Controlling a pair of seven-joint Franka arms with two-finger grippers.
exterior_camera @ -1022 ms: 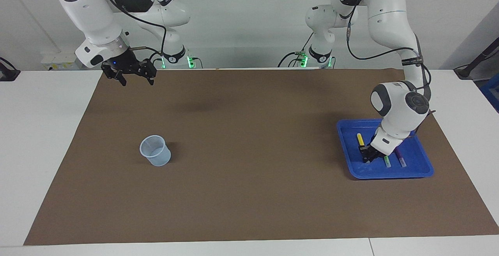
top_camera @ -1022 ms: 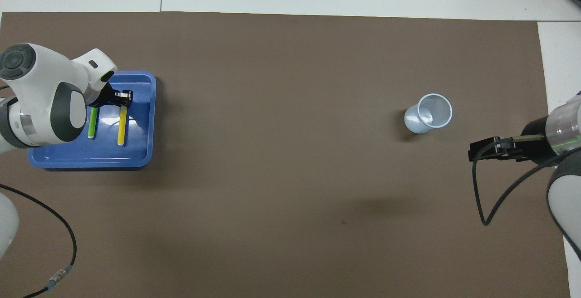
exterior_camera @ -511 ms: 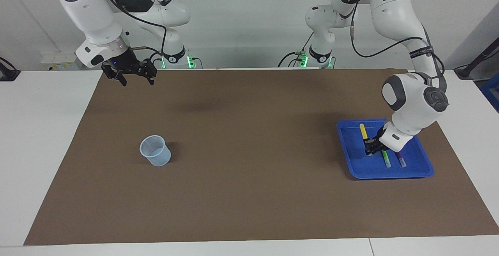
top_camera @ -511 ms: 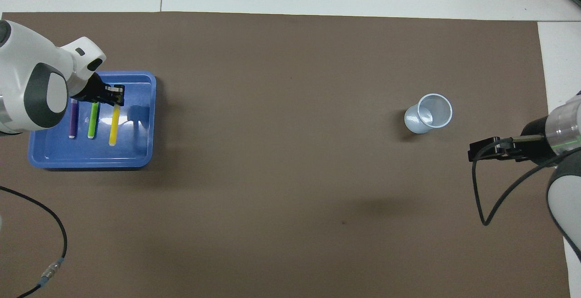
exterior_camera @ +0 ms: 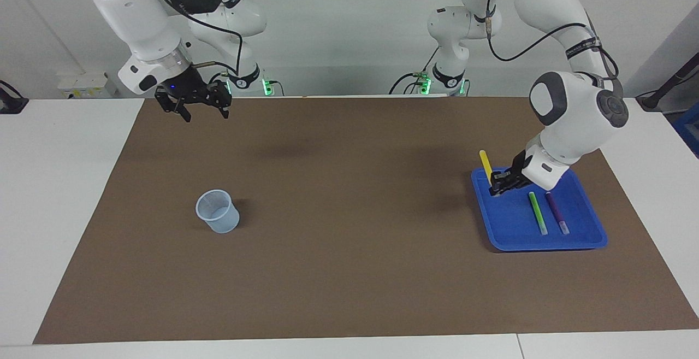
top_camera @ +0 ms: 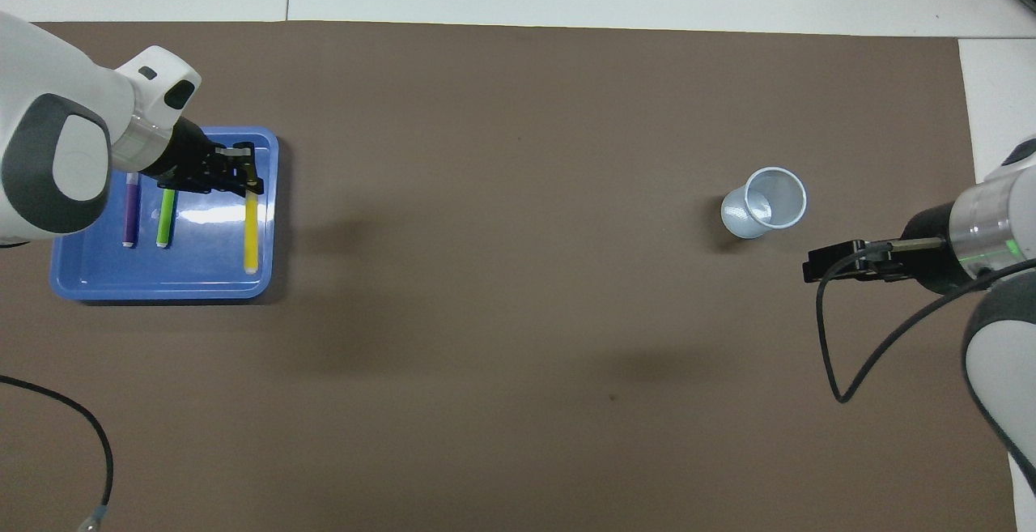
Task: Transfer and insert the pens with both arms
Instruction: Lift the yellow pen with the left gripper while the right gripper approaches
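In the facing view, the left gripper (exterior_camera: pixel 498 183) is raised over the edge of the blue tray (exterior_camera: pixel 513 239) that lies toward the left arm's end, its fingertips pinched on the lower part of the yellow pen (exterior_camera: pixel 485 164), which stands tilted and clear of the tray floor. The green pen (exterior_camera: pixel 537 212) and the purple pen (exterior_camera: pixel 557 212) lie side by side flat in the tray, apart from the gripper. The right gripper (exterior_camera: pixel 203 112) hangs in the air over the brown mat (exterior_camera: pixel 349 271) at the right arm's end of the table, its two fingers spread with nothing between them. A translucent pale blue cup (exterior_camera: pixel 217 211) stands upright on the mat, farther from the robots than the right arm's base. In the overhead view, the left gripper (top_camera: pixel 241 177) covers the tray's (top_camera: pixel 162 285) edge, and the yellow pen (top_camera: pixel 251 228) runs from its fingertips toward the robots' end of the tray. The purple pen (top_camera: pixel 129 212) and green pen (top_camera: pixel 166 218) lie parallel on the tray floor, partly covered by the left arm's wrist. The cup (top_camera: pixel 765 202) shows its open mouth, and the right gripper (top_camera: pixel 830 261) is over the mat (top_camera: pixel 518 354) near it, not touching it.
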